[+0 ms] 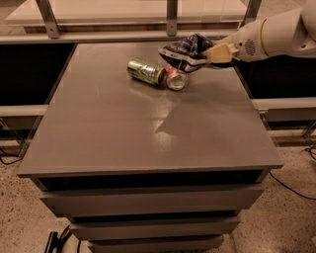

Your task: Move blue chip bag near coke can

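Observation:
The blue chip bag, crumpled dark navy foil with white lettering, hangs from my gripper above the far right part of the grey table. The gripper comes in from the right and is shut on the bag's right edge. The coke can, red-orange with a silver top, lies on its side on the table just below and left of the bag. The bag's lower edge hangs close over the can; I cannot tell if they touch.
A green patterned can lies on its side against the coke can's left. The white arm reaches in from the upper right. A metal rail with posts runs behind the table. Drawers sit below the tabletop.

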Robot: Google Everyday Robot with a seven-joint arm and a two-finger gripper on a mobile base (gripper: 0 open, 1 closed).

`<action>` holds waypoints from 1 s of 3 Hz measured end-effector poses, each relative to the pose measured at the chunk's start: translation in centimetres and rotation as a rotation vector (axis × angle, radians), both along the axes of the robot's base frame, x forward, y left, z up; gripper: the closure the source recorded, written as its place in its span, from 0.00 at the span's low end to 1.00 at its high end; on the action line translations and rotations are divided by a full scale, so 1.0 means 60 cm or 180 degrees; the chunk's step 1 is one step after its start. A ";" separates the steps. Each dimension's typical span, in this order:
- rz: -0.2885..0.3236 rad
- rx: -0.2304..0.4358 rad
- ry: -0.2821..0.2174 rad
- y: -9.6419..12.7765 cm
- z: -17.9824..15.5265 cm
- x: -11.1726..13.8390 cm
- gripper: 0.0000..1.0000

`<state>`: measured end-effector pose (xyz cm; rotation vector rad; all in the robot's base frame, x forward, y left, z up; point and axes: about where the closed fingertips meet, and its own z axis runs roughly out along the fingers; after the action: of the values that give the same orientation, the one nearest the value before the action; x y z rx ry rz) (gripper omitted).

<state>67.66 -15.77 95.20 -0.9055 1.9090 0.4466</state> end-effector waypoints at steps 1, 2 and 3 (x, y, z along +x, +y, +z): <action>-0.0077 -0.0045 -0.0016 0.000 -0.003 0.000 1.00; -0.0283 -0.0049 0.0004 -0.015 -0.018 0.012 1.00; -0.0614 0.0047 0.0022 -0.030 -0.030 0.037 1.00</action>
<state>69.89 -17.55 93.38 -0.7025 1.9746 0.3483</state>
